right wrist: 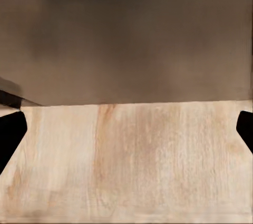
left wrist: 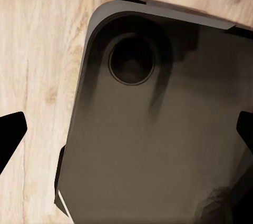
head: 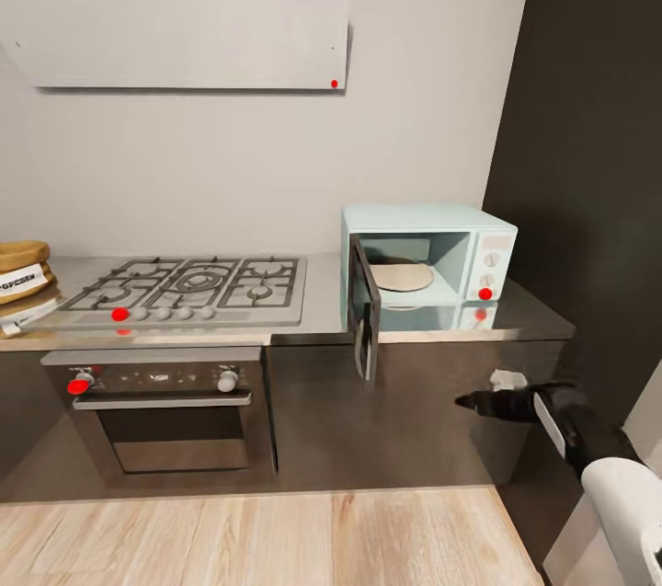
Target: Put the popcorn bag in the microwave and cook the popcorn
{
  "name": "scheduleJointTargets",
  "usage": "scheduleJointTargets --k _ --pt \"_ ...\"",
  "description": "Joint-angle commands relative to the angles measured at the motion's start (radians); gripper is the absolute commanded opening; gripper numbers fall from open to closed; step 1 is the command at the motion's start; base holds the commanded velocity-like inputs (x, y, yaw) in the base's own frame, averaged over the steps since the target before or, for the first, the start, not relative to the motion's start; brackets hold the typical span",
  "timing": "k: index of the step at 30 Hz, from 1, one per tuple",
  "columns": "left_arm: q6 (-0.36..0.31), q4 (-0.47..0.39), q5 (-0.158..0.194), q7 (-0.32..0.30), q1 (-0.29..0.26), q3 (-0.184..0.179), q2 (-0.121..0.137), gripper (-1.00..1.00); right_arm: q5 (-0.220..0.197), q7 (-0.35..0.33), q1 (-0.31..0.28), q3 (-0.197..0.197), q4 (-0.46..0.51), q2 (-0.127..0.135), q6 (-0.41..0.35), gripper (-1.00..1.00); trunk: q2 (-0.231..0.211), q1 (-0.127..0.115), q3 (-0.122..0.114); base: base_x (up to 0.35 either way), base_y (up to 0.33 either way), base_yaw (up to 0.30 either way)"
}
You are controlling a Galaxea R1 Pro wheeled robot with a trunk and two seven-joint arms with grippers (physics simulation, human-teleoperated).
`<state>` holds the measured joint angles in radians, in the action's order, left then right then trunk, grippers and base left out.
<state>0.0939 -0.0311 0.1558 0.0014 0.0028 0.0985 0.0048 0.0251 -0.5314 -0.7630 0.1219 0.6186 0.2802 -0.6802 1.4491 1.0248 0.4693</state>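
On the glossy grey countertop (head: 313, 310), the boxy pale-blue microwave (head: 428, 259) gapes; right gripper (head: 473, 402) released, empty.

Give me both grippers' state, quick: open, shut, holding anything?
Left gripper: jaws spread wide, open, empty, above the robot's dark base.
Right gripper: jaws spread wide, open, empty, facing the dark cabinet front.

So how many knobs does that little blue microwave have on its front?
2. Both sit on the side panel of the microwave, right of its open door: the upper knob and the lower knob stacked beneath it. Below them glows a round red light.
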Motion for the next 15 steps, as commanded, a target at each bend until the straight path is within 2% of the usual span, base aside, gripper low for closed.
scheduleJointTargets --k 1,2,3,6,8,10,13,14,15 --pt "0.001 -0.001 0.001 0.0 0.0 0.007 0.0 1.0 0.038 -0.002 -0.001 0.003 -0.106 0.003 0.068 1.0 0.001 0.0 0.001 0.0 0.0 0.0" --pt "0.001 -0.001 0.001 0.0 0.0 0.007 0.0 1.0 0.07 0.002 -0.001 0.003 -0.176 0.004 0.123 1.0 0.001 0.0 0.001 0.0 0.0 0.0" --pt "0.001 -0.001 0.001 0.0 0.0 0.007 0.0 1.0 0.12 0.012 -0.001 0.003 -0.284 0.005 0.21 1.0 0.001 0.0 0.001 0.0 0.0 0.0" --pt "0.001 -0.001 0.001 0.0 0.0 0.007 0.0 1.0 0.185 0.076 -0.003 0.003 -0.554 0.006 0.42 1.0 0.001 0.0 0.001 0.0 0.0 0.0" --pt "0.001 -0.001 0.001 0.0 0.0 0.007 0.0 1.0 0.195 0.136 -0.007 0.001 -0.619 0.005 0.512 1.0 0.001 0.0 0.001 0.0 0.0 0.0" --pt "0.001 -0.001 0.002 0.0 0.001 0.007 0.0 1.0 0.197 0.171 0.019 0.001 -0.64 0.001 0.558 1.0 0.001 0.0 0.001 0.0 0.0 0.0" --pt "0.001 -0.001 0.002 0.0 0.0 0.007 0.0 1.0 0.198 0.19 0.162 0.001 -0.649 -0.008 0.609 1.0 0.001 0.0 0.001 0.0 0.0 0.0" --pt "0.002 -0.001 0.002 0.0 0.0 0.007 0.0 1.0 0.196 0.197 0.228 0.002 -0.651 -0.01 0.656 1.0 0.001 0.0 0.001 0.0 0.0 0.0" --pt "0.002 -0.001 0.002 0.0 0.0 0.007 0.0 1.0 0.195 0.203 0.25 0.002 -0.651 -0.011 0.673 1.0 0.001 0.0 0.001 0.0 0.0 0.0"
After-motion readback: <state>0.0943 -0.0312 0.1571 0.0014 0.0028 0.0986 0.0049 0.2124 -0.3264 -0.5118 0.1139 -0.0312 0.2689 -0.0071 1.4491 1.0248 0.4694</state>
